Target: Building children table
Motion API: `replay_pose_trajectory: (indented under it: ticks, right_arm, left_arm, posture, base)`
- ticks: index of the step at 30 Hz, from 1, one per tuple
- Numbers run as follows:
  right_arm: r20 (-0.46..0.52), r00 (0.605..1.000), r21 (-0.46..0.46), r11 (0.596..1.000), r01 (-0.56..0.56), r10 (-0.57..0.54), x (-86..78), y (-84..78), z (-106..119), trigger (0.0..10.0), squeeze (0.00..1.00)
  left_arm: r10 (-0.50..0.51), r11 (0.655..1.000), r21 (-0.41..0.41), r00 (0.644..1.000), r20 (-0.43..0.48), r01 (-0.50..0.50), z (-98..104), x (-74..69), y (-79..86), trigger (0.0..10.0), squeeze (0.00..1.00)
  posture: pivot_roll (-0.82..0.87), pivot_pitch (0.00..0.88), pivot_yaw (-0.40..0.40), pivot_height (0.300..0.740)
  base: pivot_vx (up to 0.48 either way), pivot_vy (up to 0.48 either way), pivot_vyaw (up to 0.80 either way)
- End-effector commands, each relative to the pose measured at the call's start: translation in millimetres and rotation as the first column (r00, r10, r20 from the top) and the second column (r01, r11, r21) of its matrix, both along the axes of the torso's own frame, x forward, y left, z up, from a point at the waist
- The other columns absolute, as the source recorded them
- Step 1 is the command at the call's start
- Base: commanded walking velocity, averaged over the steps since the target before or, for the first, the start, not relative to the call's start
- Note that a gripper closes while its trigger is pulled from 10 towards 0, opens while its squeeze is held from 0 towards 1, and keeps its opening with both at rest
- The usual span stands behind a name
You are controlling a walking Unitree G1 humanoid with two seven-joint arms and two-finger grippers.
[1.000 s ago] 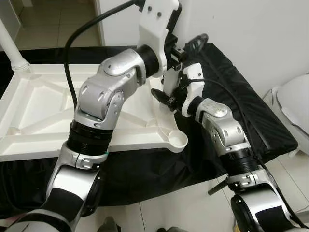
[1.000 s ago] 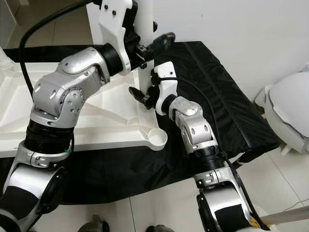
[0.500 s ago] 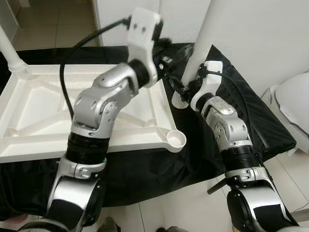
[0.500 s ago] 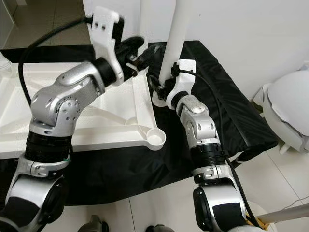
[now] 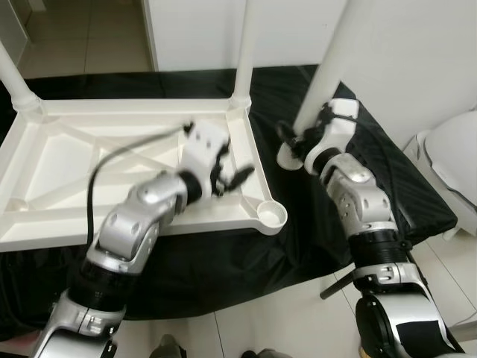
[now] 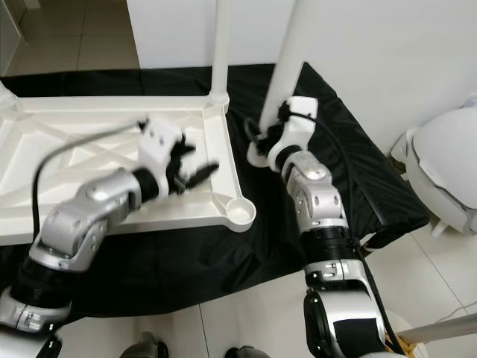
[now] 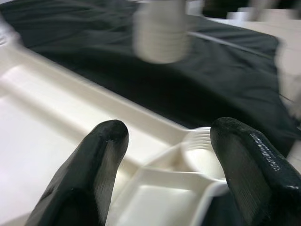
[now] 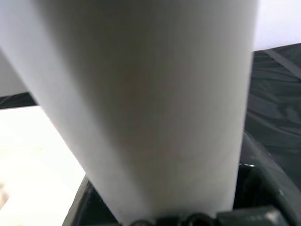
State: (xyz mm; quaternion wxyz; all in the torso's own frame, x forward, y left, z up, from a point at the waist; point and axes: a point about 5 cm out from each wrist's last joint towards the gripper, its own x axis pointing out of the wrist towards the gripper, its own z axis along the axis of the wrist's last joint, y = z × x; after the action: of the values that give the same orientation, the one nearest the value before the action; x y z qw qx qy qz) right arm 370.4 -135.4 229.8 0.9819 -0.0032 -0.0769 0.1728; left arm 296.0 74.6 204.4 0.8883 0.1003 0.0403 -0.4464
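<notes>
The white table top (image 5: 67, 160) lies upside down on a black cloth (image 5: 387, 186). White legs stand in its far left corner (image 5: 16, 82) and far right corner (image 5: 240, 60). The near right socket (image 5: 274, 215) is empty. My left gripper (image 5: 232, 173) hovers open over the table's right edge, just behind that socket (image 7: 202, 155), holding nothing. My right gripper (image 5: 300, 136) is shut on a loose white leg (image 5: 332, 71), low on its shaft. That leg leans, and its lower end (image 5: 287, 156) hangs above the cloth right of the table. The leg (image 8: 141, 103) sits close against the right wrist camera.
A white rounded lidded object (image 5: 456, 168) stands on the tiled floor (image 5: 298, 313) at the right. A white wall (image 5: 417, 52) rises behind the cloth. The cloth's right edge drops off near my right elbow.
My left arm has let go of the loose leg and dropped to the table's right edge. My right gripper has shifted the loose leg rightward, away from the table.
</notes>
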Motion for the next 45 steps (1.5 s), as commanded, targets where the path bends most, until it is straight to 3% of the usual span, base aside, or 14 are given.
replay_pose_trajectory:
  ticks: [1,6,12,19,25,30,40,45]
  right_arm:
    - [0.030,0.999,-0.019,1.000,-0.012,0.012,0.5,-0.2,5.3,10.0,0.00]
    - [0.030,0.999,-0.026,1.000,-0.013,0.014,1.5,-1.4,5.7,10.0,0.00]
    - [0.037,0.999,-0.038,0.999,-0.012,0.013,2.5,-3.5,7.7,10.0,0.00]
    - [0.044,0.999,-0.043,0.999,-0.006,0.008,2.9,-6.0,9.4,10.0,0.00]
    - [0.047,0.999,-0.047,0.999,-0.001,0.003,1.8,-7.5,9.4,10.0,0.00]
    - [0.045,0.999,-0.047,0.999,0.013,-0.010,0.3,-10.9,9.4,10.0,0.00]
    - [0.046,0.999,-0.050,0.999,0.020,-0.018,-0.4,-12.7,10.1,10.0,0.00]
    - [0.039,0.999,-0.054,0.998,0.030,-0.028,-1.0,-15.5,10.3,10.0,0.00]
  left_arm:
    - [-0.069,0.996,0.061,0.998,0.013,0.068,-7.3,-8.6,-3.4,10.0,0.00]
    - [-0.110,0.986,0.124,0.994,-0.028,0.113,-25.5,-17.0,-4.4,10.0,0.00]
    - [-0.146,0.976,0.158,0.989,-0.038,0.150,-33.8,-23.6,-5.3,10.0,0.00]
    - [-0.129,0.970,0.200,0.990,-0.047,0.136,-42.7,-21.3,-5.6,10.0,0.00]
    - [-0.081,0.973,0.214,0.995,-0.065,0.093,-48.4,-15.1,-8.4,10.0,0.00]
    - [0.021,0.967,0.256,0.996,-0.085,0.002,-57.8,2.2,-11.7,10.0,0.00]
    - [0.039,0.964,0.264,0.995,-0.089,-0.014,-61.3,9.8,-17.6,10.0,0.00]
    - [0.041,0.969,0.247,0.997,-0.070,-0.022,-55.7,19.5,-31.6,10.0,0.00]
  posture:
    - [-0.01,0.063,-0.060,0.740]
    - [0.00,0.056,-0.064,0.740]
    - [-0.01,0.046,-0.067,0.740]
    - [-0.01,0.043,-0.067,0.740]
    - [-0.02,0.042,-0.062,0.740]
    - [-0.03,0.054,-0.052,0.740]
    - [-0.04,0.066,-0.050,0.740]
    - [-0.05,0.088,-0.054,0.740]
  base:
    - [0.000,0.000,0.00]
    - [0.000,0.000,0.00]
    - [0.000,0.000,0.00]
    - [0.000,0.000,0.00]
    - [0.000,0.000,0.00]
    - [0.000,0.000,0.00]
    - [0.000,0.000,0.00]
    - [0.000,0.000,0.00]
